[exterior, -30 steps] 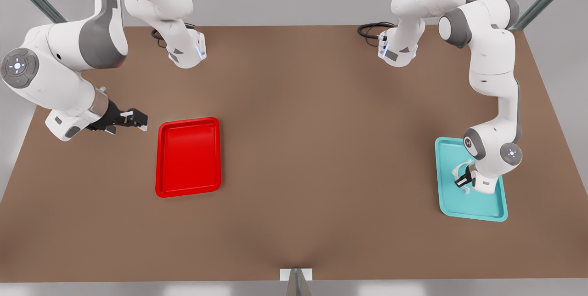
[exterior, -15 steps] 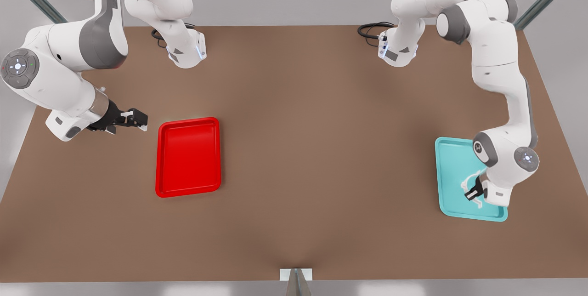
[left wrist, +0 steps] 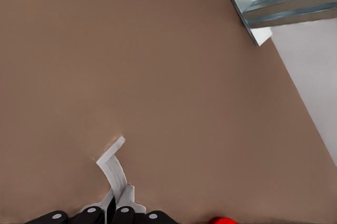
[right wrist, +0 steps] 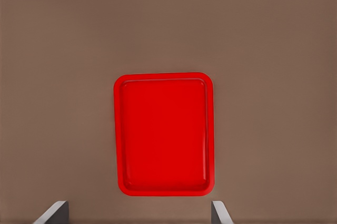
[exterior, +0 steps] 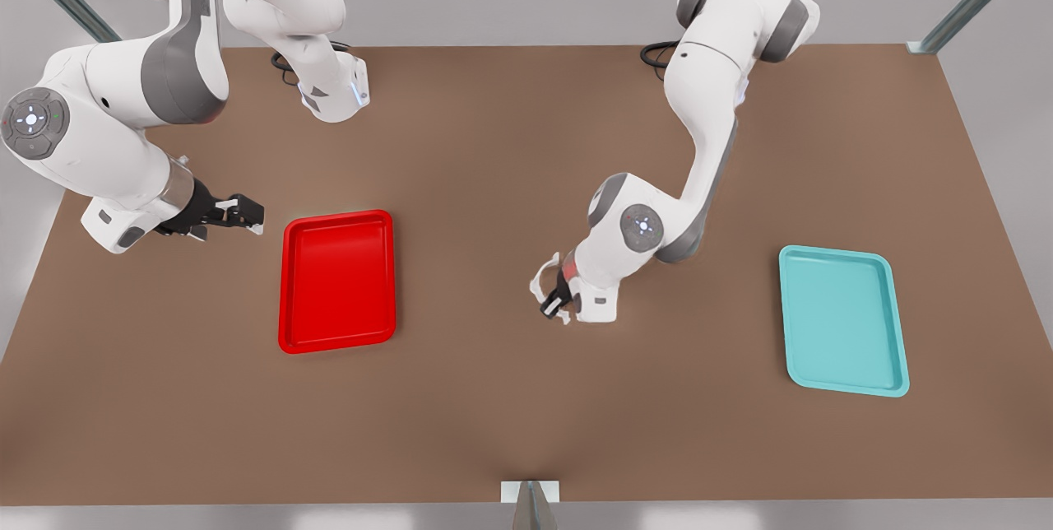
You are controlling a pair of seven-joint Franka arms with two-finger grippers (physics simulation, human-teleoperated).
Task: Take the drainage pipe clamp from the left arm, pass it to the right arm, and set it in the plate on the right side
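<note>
Two claws are mine. My left gripper hangs over the bare middle of the table, its fingers pinched tight on the drainage pipe clamp. The white arc curves out past my fingertips over the brown surface. Farther out from this claw, in its wrist view, a metal beam meets the table's edge. The teal tray lies well behind this arm, toward the front view's right.

My right gripper waits just beside a corner of the plate, on the side away from my left claw. Its fingers are spread wide and hold nothing. The red plate lies ahead of them, well apart from the clamp.
</note>
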